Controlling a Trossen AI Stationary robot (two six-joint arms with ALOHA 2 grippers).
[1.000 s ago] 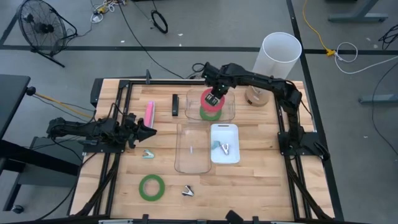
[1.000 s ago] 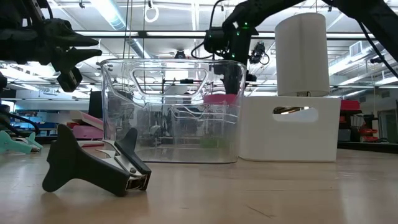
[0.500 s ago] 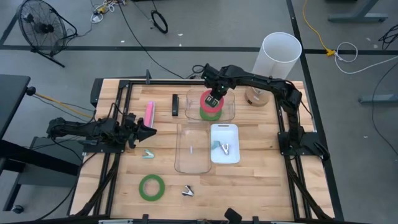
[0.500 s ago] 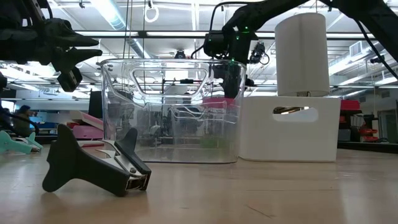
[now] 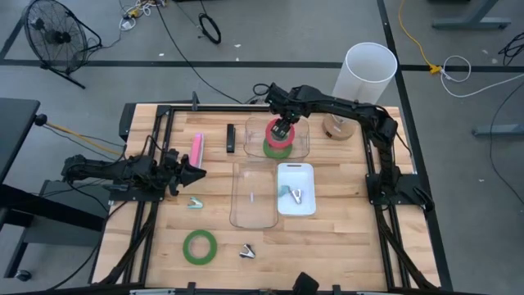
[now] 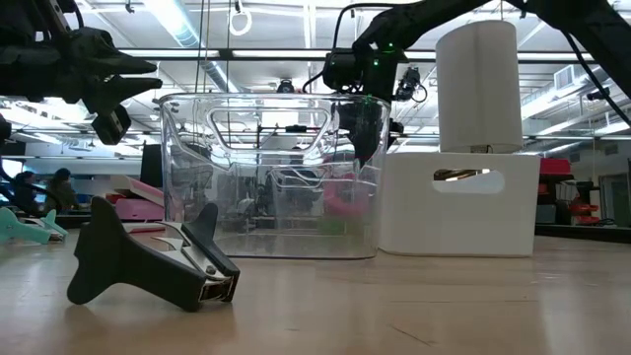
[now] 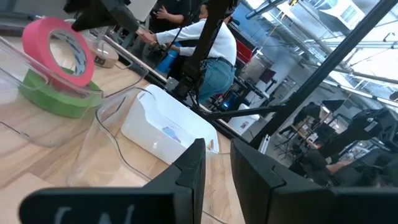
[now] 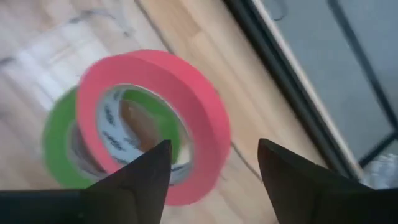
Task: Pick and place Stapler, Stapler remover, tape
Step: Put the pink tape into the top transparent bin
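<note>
Your right tool [image 5: 282, 124] hangs over the far clear bin [image 5: 301, 146], its fingers [image 8: 134, 180] spread apart with nothing between them. Just below it the pink tape [image 5: 277, 131] leans tilted on a green tape [image 5: 273, 149] that lies flat on the bin's floor; the right wrist view shows the pink ring free of both fingers. The second green tape [image 5: 200, 246] lies on the desk [image 5: 344, 238] near the front edge, well apart from the bins. A black remover [image 6: 148, 258] sits close to it, and a teal one [image 5: 195, 203] lies nearer your left arm. Another remover [image 5: 296, 195] rests in the white bin [image 5: 295, 170]. The pink stapler [image 5: 196, 148] and a black stapler [image 5: 231, 138] lie side by side left of the far bin. Your left tool [image 5: 190, 174] hovers over the desk's left side, holding nothing; its fingers [image 7: 186, 174] stand slightly apart.
</note>
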